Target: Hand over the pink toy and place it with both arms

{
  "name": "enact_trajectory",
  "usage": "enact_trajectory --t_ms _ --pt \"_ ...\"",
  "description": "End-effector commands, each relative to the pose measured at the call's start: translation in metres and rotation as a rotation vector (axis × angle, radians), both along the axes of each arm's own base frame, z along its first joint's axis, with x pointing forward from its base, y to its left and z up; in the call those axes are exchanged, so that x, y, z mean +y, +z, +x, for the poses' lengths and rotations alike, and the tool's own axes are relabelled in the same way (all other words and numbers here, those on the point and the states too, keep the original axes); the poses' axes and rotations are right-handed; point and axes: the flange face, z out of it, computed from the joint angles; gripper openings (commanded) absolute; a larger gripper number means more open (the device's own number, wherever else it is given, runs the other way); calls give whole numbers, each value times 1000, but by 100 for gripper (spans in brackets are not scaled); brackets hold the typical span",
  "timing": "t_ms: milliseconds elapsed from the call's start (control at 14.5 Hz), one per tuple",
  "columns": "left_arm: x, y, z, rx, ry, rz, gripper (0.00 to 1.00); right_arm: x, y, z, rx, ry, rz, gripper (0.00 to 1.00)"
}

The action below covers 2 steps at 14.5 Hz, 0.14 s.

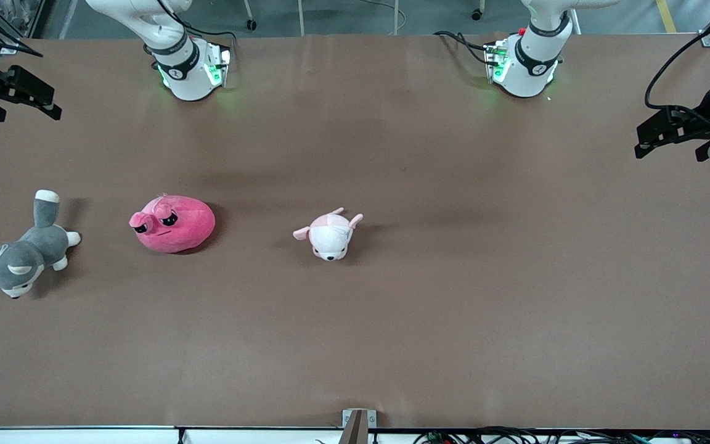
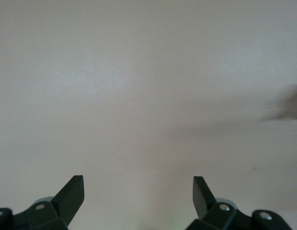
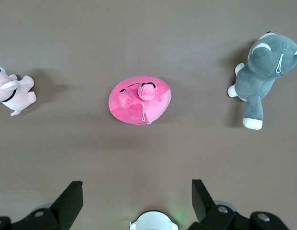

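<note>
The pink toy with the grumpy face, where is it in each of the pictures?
Front view: the pink toy lies on the table between the grey dog and the small white plush.
Left wrist view: not in it, only bare table.
Right wrist view: the pink toy sits mid-picture.
Shared landmark: the grey dog beside it, in the front and right wrist views.
</note>
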Motion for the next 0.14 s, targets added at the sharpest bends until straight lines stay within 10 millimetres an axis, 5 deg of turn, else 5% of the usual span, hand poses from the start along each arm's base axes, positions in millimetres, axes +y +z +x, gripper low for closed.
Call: enact_trajectory --t_ms 0,69 --pt "0 2 -1 3 5 -11 100 1 1 -6 -8 -4 -28 100" --pt "-1 2 -1 3 3 -11 100 2 1 -6 -8 -3 -28 100"
